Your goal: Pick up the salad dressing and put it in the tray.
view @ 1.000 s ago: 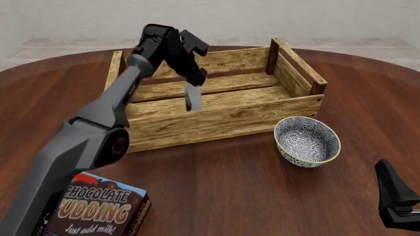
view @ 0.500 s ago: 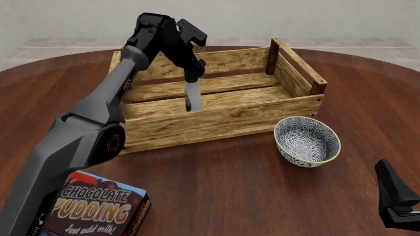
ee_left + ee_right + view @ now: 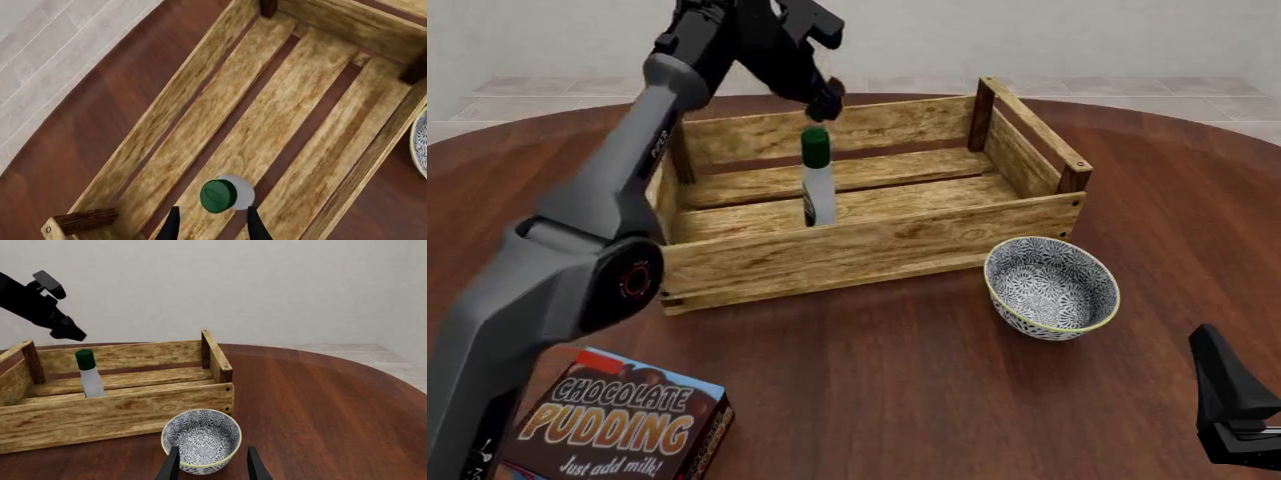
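The salad dressing [image 3: 817, 190], a slim white bottle with a dark green cap, stands upright and free on the slats inside the tray [image 3: 868, 245], toward its left half. My left gripper [image 3: 825, 105] is open and empty, raised just above the cap. In the left wrist view the cap [image 3: 219, 196] shows below and between the parted fingertips [image 3: 172, 226]. The right wrist view shows the bottle [image 3: 88, 375] in the tray [image 3: 120, 412] with the left gripper [image 3: 67, 332] above it. My right gripper [image 3: 1228, 410] is open and empty at the near right.
A blue-and-white patterned bowl [image 3: 1052, 285] sits just in front of the tray's right end, directly ahead of the right gripper [image 3: 210, 467]. A brown chocolate pudding box [image 3: 627, 425] lies at the near left. The left arm [image 3: 614, 220] stretches over the tray's left side.
My left gripper has let go of the bottle and risen up and away from it. The bottle stays upright in the tray. The right arm has not moved.
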Controlling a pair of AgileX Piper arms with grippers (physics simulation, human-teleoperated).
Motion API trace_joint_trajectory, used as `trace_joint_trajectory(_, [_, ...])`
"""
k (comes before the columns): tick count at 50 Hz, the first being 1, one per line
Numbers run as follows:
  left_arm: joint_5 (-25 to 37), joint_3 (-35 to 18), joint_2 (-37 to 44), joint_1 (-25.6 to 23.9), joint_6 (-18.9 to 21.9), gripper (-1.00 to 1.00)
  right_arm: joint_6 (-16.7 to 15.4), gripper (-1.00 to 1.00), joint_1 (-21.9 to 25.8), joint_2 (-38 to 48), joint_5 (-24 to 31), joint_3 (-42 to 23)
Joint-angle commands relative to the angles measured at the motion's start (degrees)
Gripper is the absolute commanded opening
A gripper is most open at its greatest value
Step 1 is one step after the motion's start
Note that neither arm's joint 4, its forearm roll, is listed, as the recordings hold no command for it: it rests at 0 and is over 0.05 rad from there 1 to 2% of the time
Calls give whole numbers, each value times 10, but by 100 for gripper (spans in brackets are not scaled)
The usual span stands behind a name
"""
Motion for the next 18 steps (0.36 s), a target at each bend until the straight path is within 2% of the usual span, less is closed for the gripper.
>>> trace_joint_trajectory(1, [11, 1, -44, -2, 1, 100, 0, 100, 0, 0, 0, 0])
trace_joint_trajectory(9, [21, 13, -91, -4, 6, 100, 0, 100, 0, 0, 0, 0])
trace_joint_trajectory(14, [18, 46, -152, -6, 10, 100, 0, 100, 0, 0, 0, 0])
trace_joint_trajectory(15, [-5, 102, -189, -9, 11, 100, 0, 100, 0, 0, 0, 0])
trace_joint_trajectory(16, [-23, 136, -205, -9, 11, 100, 0, 100, 0, 0, 0, 0])
trace_joint_trajectory(18, [-98, 292, -309, -9, 12, 100, 0, 100, 0, 0, 0, 0])
